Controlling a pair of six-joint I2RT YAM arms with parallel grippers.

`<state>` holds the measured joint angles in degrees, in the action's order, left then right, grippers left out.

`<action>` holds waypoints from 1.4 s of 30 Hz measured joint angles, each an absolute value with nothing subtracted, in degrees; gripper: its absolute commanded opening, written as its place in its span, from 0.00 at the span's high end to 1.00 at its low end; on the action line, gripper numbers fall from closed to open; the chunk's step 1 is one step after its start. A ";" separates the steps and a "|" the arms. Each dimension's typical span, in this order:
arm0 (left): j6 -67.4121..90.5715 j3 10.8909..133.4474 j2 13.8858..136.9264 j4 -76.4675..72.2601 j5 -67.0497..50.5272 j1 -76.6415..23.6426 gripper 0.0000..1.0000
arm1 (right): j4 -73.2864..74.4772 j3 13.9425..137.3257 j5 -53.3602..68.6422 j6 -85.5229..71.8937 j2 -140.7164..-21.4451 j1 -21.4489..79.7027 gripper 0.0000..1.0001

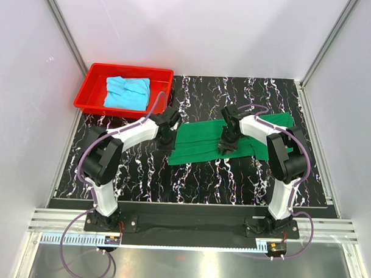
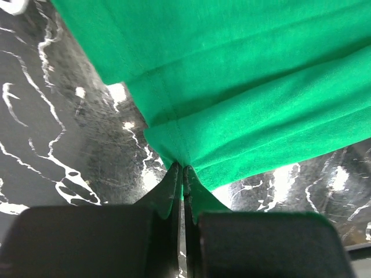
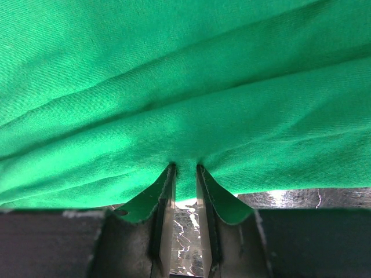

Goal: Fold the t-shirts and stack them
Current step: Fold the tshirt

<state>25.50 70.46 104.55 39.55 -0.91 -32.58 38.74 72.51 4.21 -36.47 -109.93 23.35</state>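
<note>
The dark green t-shirt (image 1: 200,142) lies as a long folded band across the middle of the black marbled table (image 1: 190,176). My left gripper (image 1: 167,140) is at the band's left end. In the left wrist view the left gripper (image 2: 183,169) is shut on a corner of the green t-shirt (image 2: 243,87). My right gripper (image 1: 225,146) is at the near edge of the band's middle. In the right wrist view the right gripper (image 3: 185,168) is part open at the edge of the green t-shirt (image 3: 185,87). The light cyan-blue t-shirt (image 1: 127,92) lies crumpled in the tray.
A red plastic tray (image 1: 90,87) stands at the back left corner of the table. White walls with metal frame posts close in the back and both sides. The arm bases are bolted along the near edge.
</note>
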 measured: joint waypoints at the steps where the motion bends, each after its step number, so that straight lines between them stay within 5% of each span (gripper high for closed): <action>1: 25.56 70.81 104.49 39.70 -1.13 -32.23 1.00 | 38.74 72.51 4.21 -36.47 -109.93 23.35 0.73; 19: 29.06 75.55 105.71 38.68 -10.41 -23.68 1.00 | 41.28 74.96 3.99 -36.51 -110.04 23.38 0.67; 42: 29.19 75.55 107.02 37.80 -12.23 -22.94 1.00 | 42.96 78.63 1.93 -36.18 -112.42 23.38 0.75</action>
